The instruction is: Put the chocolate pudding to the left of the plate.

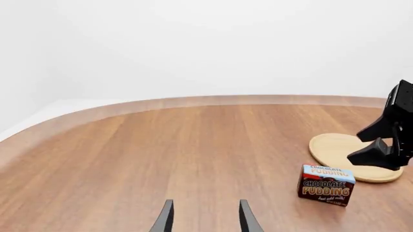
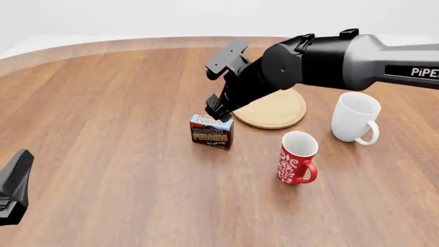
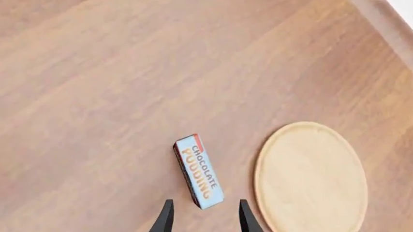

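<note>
Front view: right gripper open, empty, just above chocolate pudding, which stands upright on table, left of plate. Best lift arm straight up w/o nudging carton. Left gripper open, idle.

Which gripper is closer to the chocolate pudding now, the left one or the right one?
The right. The right gripper hangs open just above the chocolate pudding, not touching it. The left gripper is far off at the table's near left edge, also open.
</note>
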`<state>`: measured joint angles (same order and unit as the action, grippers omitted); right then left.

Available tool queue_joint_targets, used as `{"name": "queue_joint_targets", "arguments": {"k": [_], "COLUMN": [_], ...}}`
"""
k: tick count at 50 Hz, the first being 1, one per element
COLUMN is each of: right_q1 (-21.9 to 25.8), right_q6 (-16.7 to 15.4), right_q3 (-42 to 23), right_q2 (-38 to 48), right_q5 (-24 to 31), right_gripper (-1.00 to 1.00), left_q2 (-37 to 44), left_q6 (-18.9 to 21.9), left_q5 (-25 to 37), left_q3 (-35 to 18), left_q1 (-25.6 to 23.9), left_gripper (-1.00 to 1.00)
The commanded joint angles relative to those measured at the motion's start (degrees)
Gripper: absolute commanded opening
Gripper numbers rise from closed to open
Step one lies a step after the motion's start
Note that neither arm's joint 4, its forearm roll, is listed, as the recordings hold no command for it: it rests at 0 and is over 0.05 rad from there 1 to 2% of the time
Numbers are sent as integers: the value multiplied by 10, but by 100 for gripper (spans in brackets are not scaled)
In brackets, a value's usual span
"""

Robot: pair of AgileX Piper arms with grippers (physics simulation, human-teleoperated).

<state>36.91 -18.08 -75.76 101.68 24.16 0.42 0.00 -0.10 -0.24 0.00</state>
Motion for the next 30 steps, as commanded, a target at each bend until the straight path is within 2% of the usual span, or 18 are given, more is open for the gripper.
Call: {"name": "queue_joint_targets", "arguments": {"k": [1, 30], "right_q1": [-10, -9], "right_q6": [4, 20], "right_q3": [-2, -7], "right_q2": [17, 64], "right_q5": [-12, -42], "right_gripper": [100, 100], "left_q2": [0, 0], "left_q6": [0, 0], "left_q5": [0, 0], "left_q3": [0, 0], "left_q1": [0, 0], "left_gripper": [100, 100]}}
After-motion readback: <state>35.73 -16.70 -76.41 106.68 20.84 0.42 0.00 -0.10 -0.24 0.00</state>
